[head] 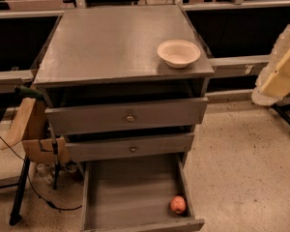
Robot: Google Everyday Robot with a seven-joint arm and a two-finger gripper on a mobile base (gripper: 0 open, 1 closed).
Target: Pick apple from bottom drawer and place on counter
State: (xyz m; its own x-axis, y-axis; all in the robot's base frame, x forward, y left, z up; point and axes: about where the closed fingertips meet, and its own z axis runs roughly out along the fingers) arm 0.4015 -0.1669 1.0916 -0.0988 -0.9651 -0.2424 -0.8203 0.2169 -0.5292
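The apple (178, 204), small and red-orange, lies in the front right corner of the open bottom drawer (130, 192), a wide grey tray pulled out at floor level. The counter (111, 37) is the flat grey top of the cabinet. My gripper (276, 74) is a pale cream shape at the right edge of the view, about level with the counter's front edge. It is off to the right of the cabinet, high above the apple and far from it, and it holds nothing that I can see.
A cream bowl (178, 52) sits near the counter's front right corner. Two upper drawers with brass knobs (130, 117) are partly pulled out above the bottom drawer. A tripod with cardboard (31, 129) and cables stands at the left. Speckled floor (241, 168) lies to the right.
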